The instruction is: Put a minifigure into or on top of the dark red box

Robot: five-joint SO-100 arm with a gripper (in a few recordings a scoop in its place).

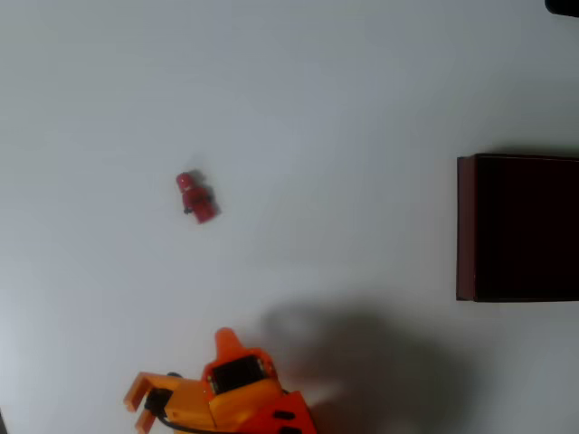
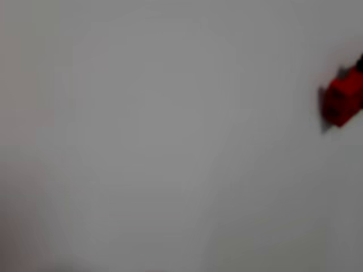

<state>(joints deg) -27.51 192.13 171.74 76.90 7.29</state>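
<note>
- Minifigure [image 1: 195,196] lying flat on white table [image 1: 344,108], at nine o'clock from dark red box [image 1: 517,228], well apart.
- Gripper [image 1: 181,380] at figure's six o'clock, fingers spread, empty.
- Approach step; next calls for reaching toward twelve o'clock, straddling the figure.

The counter [image 1: 344,99] was plain white. The minifigure [image 1: 196,197] lay flat on it, left of centre in the overhead view. The dark red box [image 1: 517,228] sat on it at the right edge, well apart from the figure.

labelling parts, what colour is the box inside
Nearly black inside the dark red box, with maroon walls; overhead view shows it best.
</note>
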